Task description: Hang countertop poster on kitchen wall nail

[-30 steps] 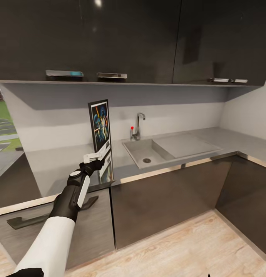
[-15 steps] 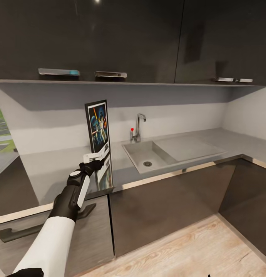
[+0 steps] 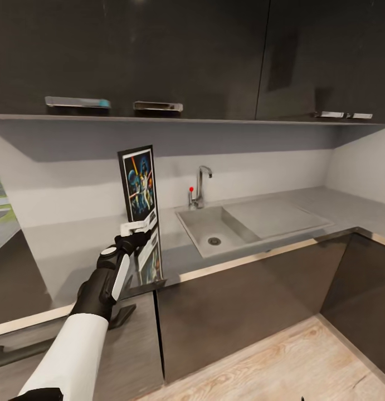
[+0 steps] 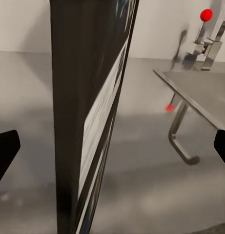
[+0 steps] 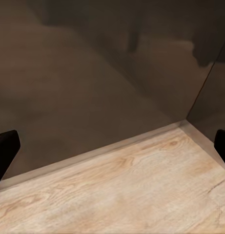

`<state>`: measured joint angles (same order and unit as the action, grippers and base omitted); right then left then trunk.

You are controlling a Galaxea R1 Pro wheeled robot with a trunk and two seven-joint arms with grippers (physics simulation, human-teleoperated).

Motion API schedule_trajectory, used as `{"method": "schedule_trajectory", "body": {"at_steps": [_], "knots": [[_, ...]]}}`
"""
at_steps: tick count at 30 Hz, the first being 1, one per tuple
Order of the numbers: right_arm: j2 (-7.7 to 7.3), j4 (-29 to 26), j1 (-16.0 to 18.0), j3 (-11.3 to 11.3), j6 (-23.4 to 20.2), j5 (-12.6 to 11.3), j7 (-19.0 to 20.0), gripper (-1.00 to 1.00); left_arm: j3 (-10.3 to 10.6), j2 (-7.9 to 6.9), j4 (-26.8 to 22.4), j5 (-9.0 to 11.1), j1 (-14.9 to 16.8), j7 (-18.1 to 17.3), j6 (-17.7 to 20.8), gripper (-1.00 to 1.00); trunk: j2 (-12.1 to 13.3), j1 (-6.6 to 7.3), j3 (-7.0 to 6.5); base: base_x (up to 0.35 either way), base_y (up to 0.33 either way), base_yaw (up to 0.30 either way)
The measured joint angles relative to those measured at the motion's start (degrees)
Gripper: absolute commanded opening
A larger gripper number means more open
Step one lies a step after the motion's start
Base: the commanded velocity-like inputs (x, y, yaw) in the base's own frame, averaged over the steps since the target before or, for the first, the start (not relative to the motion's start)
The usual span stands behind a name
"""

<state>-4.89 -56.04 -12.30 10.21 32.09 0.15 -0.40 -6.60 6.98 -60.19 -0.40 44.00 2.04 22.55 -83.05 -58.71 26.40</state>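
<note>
Where it stands upright, the poster (image 3: 139,182) tops the left end effector (image 3: 137,227).

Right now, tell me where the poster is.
In the head view the poster stands upright above the countertop, left of the sink, at the left gripper.

Poster (image 3: 138,184) upright in left end effector (image 3: 137,228)

Soft even light, blurred wrist views
</note>
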Motion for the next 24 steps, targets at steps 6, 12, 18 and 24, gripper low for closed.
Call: {"method": "schedule_trajectory", "body": {"at_steps": [6,12,18,24], "knots": [[0.01,0.0,0.0,0.0,0.0,0.0,-0.03,1.0,-0.03,-0.07,0.05,-0.01,0.0,0.0,0.04,1.0,0.0,-0.01,0.0,0.086,0.0,0.0],[0.02,0.0,0.0,0.0,0.0,0.0,-0.05,1.0,-0.01,-0.45,0.11,-0.01,0.0,0.0,0.08,1.0,0.01,-0.02,0.0,0.015,0.0,0.0],[0.0,0.0,0.0,0.0,0.0,-0.01,-0.06,1.0,-0.05,-0.6,0.08,-0.02,0.0,0.07,0.13,-1.0,0.0,-0.02,0.0,0.002,0.0,0.0],[0.0,0.0,0.0,0.0,0.0,0.0,-0.05,1.0,-0.07,-0.61,0.02,0.19,0.0,0.14,0.16,-1.0,0.0,-0.02,0.0,0.0,0.0,0.0]]}}
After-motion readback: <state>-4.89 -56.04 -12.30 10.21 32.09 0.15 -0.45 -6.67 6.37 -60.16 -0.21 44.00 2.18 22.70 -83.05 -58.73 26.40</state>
